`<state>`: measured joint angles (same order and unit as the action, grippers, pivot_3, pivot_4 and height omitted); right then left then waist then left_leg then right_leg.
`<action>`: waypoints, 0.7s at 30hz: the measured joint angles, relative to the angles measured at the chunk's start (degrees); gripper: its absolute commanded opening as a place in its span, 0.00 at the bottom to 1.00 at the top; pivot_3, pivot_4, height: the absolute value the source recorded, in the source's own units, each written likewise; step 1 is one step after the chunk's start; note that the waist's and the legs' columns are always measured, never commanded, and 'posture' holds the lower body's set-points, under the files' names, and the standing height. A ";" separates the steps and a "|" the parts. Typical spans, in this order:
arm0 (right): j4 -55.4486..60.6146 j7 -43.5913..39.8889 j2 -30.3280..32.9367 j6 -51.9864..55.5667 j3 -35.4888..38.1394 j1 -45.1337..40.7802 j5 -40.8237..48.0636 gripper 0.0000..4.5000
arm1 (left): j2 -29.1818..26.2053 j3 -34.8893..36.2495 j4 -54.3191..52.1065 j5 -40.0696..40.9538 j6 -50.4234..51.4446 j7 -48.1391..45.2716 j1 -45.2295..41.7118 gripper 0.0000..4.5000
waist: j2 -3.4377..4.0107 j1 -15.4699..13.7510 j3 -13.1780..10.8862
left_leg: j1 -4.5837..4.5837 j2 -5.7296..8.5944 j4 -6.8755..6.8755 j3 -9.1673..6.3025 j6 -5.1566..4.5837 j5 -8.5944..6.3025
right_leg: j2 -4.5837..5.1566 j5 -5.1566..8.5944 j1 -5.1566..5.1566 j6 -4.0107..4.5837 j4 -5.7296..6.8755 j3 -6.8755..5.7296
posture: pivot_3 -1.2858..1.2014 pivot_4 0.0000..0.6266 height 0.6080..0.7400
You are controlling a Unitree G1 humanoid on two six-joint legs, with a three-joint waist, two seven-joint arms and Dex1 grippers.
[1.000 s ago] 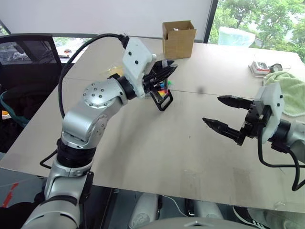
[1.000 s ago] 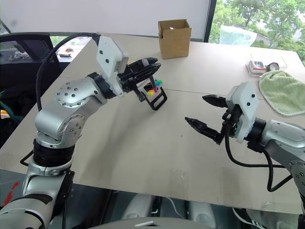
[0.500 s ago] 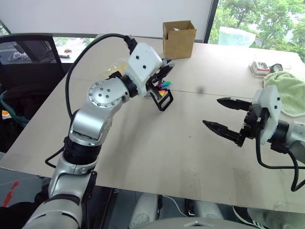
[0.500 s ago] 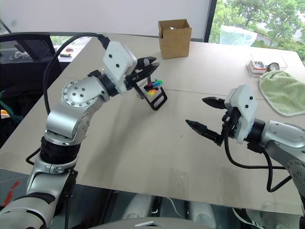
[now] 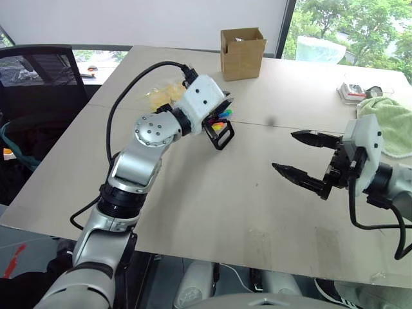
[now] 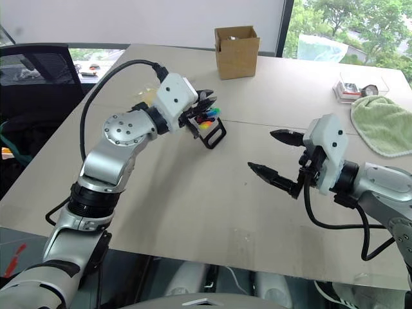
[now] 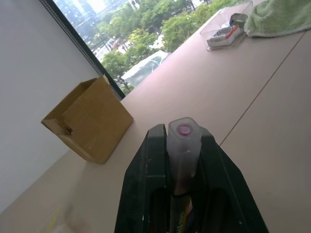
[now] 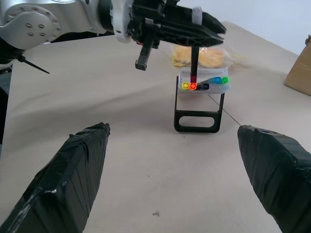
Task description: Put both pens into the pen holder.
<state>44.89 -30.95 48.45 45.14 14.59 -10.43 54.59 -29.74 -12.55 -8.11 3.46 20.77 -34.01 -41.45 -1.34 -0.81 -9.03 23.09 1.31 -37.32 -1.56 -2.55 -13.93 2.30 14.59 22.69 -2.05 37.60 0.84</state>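
A black chair (image 5: 38, 71) stands at nine o'clock, off the table's (image 5: 212, 193) edge. On the table at about eleven o'clock lies a yellow packet (image 5: 161, 96) in clear wrap. Just past it the left gripper (image 8: 206, 24) is clamped on a pen (image 7: 183, 145), its clear cap with a pink end poking out between the black fingers (image 7: 146, 184). In the right wrist view the pen hangs straight down from the fingers, its lower end reaching the holder's clear top next to the highlighter tips; whether it is already inside I cannot tell. The holder (image 5: 217, 129) stands near the table's middle, a black frame with a clear part and green, yellow, orange and blue tips (image 8: 204, 86) showing. At twelve o'clock, near the far edge, sits a cardboard box (image 5: 241, 53), well apart from the holder. The right gripper (image 5: 299, 158) hangs over the table at three o'clock, its two fingers spread wide with nothing between them, pointing toward the holder. Past it, at two o'clock, a clear case (image 5: 354, 90) lies by a green towel (image 5: 389, 122). The blue-ended pen is in the holder.
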 measured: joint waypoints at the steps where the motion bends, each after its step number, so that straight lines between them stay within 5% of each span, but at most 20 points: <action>1: 0.11 0.03 0.00 -0.28 0.07 0.03 0.00 1.00 | 0.08 -0.19 0.41 -0.44 -0.22 -0.24 -0.02 0.28 | 0.00 0.03 0.00 | 0.00 0.00 0.00 0.00 0.00 0.00 | 0.00 0.00 0.00 0.00 0.00 0.00 | 0.52 0.24 1.00; 7: 0.31 0.43 0.00 -0.47 0.19 0.61 -0.01 1.00 | 2.25 0.23 1.24 -0.35 -1.91 -1.37 0.11 0.92 | 0.00 -0.01 0.00 | 0.02 0.00 -0.01 -0.01 0.00 0.00 | 0.02 0.00 0.00 0.00 0.00 -0.01 | 0.52 0.24 1.00; 13: 0.57 2.29 0.34 -0.96 -0.16 6.26 -5.69 1.00 | 4.62 8.49 -7.62 17.71 7.20 -7.59 8.60 0.92 | 0.01 0.23 0.00 | 0.03 -0.05 -0.01 -0.01 0.01 0.00 | 0.03 0.01 0.04 0.00 0.01 -0.01 | 0.52 0.24 1.00; 21: -3.11 4.14 -2.01 -3.50 2.12 19.99 -16.62 1.00 | -1.60 19.58 -18.02 30.27 20.06 -7.57 26.20 0.92 | 0.02 0.08 0.01 | -0.08 -0.04 -0.02 0.01 0.01 0.00 | 0.03 0.01 -0.03 0.00 0.07 0.03 | 0.52 0.24 1.00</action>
<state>41.78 -26.81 46.44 41.64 16.71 9.56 37.97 -31.34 7.04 -26.13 33.72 40.83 -41.57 -15.25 -1.31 -0.73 -9.01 23.02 1.27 -37.34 -1.54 -2.54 -13.93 2.33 14.60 22.67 -2.04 37.67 0.87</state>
